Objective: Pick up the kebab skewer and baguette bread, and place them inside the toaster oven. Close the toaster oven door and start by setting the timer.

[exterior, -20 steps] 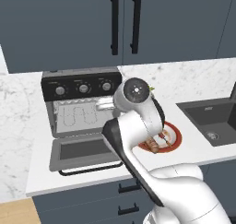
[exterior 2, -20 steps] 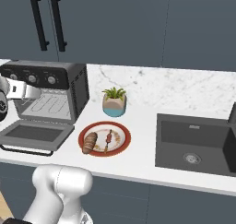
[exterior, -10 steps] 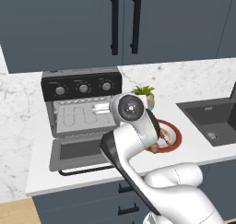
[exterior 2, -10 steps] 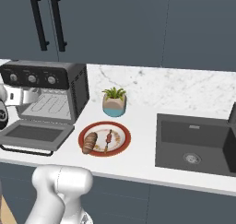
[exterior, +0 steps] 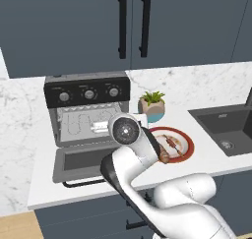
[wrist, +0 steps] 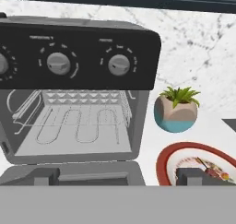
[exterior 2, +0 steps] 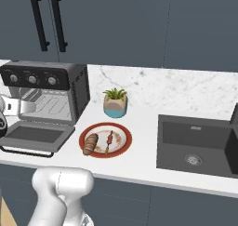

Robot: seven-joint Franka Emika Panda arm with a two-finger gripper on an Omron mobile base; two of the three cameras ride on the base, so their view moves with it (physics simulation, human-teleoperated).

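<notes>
The kebab skewer (exterior 2: pixel 109 140) and the baguette bread (exterior 2: pixel 90 144) are seen side by side on the red plate (exterior 2: pixel 122 147), on the worktop (exterior 2: pixel 144 162) beside the open toaster oven (exterior 2: pixel 51 92). Both are laid pointing from front to back. The jaws are spread wide and nothing is held. The skewer should be gripped across its thin stick, near the middle.

I see dark blue-grey upper cabinets (exterior 2: pixel 139 25) across the back, with two black vertical bar handles (exterior: pixel 132 24) at about 12 o'clock in the left base view. Beneath them a white marble backsplash (exterior 2: pixel 186 88) meets a pale countertop (exterior 2: pixel 144 155). A dark recessed sink (exterior 2: pixel 197 143) sits at 3 o'clock in the right base view (drain visible in its basin). A small potted plant (exterior 2: pixel 115 103) stands near the middle. Lower cabinets (exterior 2: pixel 153 206) run at 6 o'clock, and wood-toned floor (exterior: pixel 17 228) shows at 8 o'clock in the left base view.
</notes>
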